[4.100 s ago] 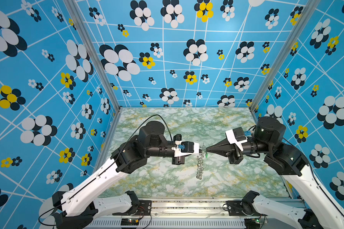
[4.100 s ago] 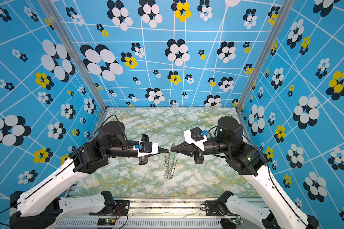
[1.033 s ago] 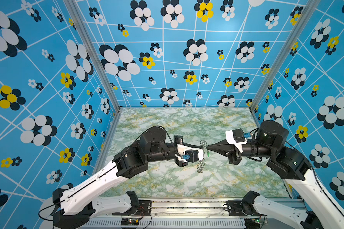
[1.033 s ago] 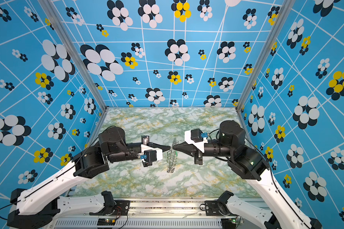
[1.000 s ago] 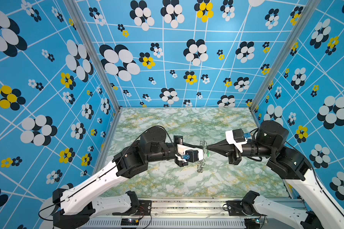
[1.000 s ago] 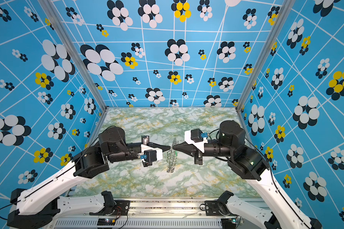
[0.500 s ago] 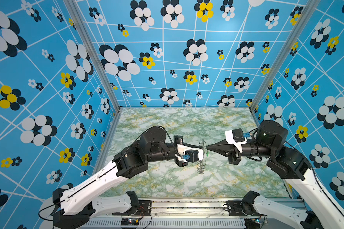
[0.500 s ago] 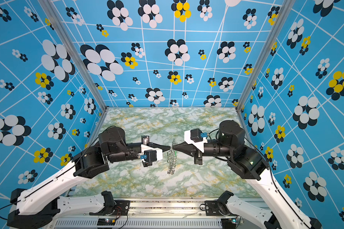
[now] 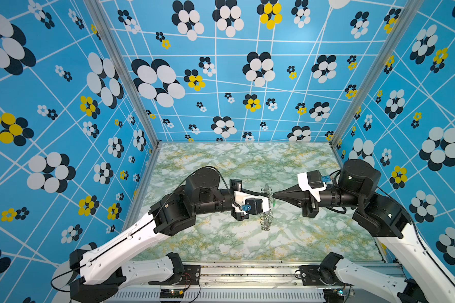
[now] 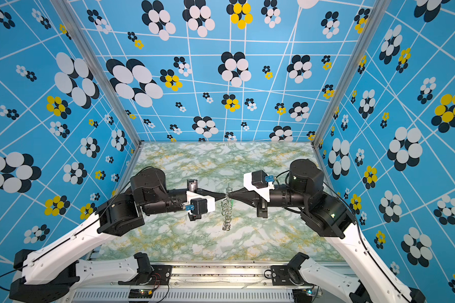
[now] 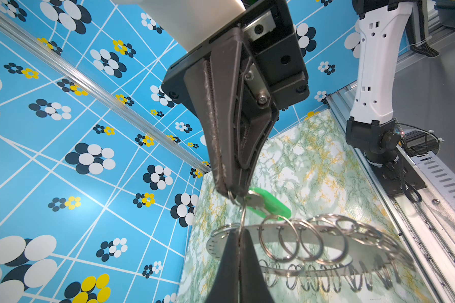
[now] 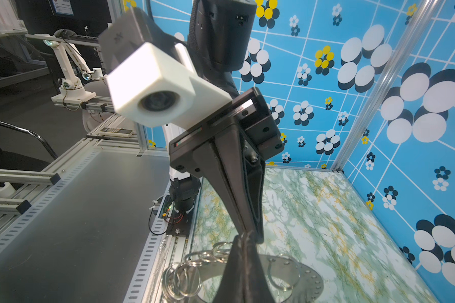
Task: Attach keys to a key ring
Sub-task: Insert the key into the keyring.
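Key ring: grey metal plate fringed with wire loops, held on edge above the middle of the marbled bench. Left fingers: pressed together, pinching the ring's top edge. Right fingers: pressed together, meeting the left pair tip to tip and pinching the metal end of the green key, just beside the ring's top loops.
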`<state>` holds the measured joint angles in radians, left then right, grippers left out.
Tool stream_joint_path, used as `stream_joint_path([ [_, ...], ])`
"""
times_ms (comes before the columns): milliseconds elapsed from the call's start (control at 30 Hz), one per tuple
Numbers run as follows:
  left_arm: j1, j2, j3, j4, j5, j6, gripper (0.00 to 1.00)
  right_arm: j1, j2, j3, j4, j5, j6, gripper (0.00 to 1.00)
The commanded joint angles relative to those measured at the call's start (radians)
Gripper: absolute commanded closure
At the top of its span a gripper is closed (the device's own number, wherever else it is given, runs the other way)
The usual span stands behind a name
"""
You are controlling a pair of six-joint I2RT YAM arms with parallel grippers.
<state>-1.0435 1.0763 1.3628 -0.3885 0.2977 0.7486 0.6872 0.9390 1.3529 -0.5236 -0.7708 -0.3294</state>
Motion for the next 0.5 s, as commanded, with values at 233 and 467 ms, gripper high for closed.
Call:
stream_joint_path([
  [233, -0.018, -0.023, 0.038, 0.067, 0.034, -0.013, 1.00, 0.008, 0.021, 0.013, -0.060, 0.036, -0.013, 1.00],
  [467, -0.020, -0.024, 0.035, 0.063, 0.032, -0.010, 1.00, 0.008, 0.029, 0.024, -0.048, 0.046, 0.013, 1.00],
])
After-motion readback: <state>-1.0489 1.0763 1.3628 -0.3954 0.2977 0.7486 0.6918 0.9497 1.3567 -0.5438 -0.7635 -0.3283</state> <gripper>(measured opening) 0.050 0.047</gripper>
